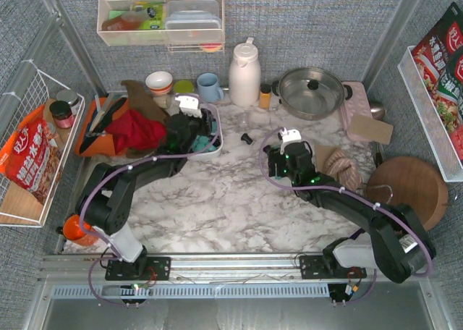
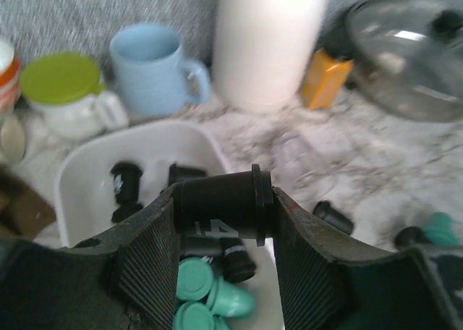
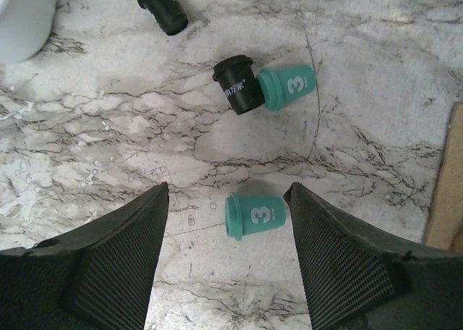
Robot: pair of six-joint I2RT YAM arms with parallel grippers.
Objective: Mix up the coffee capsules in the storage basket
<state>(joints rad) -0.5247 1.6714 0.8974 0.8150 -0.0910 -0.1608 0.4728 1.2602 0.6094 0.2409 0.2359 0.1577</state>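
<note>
My left gripper [image 2: 224, 200] is shut on a black coffee capsule [image 2: 221, 203] marked 4, held sideways above the white storage basket [image 2: 94, 153]. Teal capsules [image 2: 210, 294] and black capsules [image 2: 126, 182] lie in the basket. In the top view the left gripper [image 1: 189, 127] covers most of the basket [image 1: 217, 138]. My right gripper [image 3: 228, 192] is open above the marble, with a teal capsule [image 3: 255, 215] marked 3 lying between its fingers. A black capsule [image 3: 237, 85] touches another teal one [image 3: 288, 86]. A further black capsule [image 3: 163, 6] lies farther off. The right gripper [image 1: 283, 160] is mid-table.
A white thermos [image 1: 244, 73], a blue mug [image 1: 210, 86], a small orange jar [image 1: 265, 95] and a lidded pot [image 1: 311, 91] stand along the back. A red cloth [image 1: 136, 131] lies left of the basket. A striped cloth [image 1: 343, 167] and a round wooden board [image 1: 409, 189] lie right.
</note>
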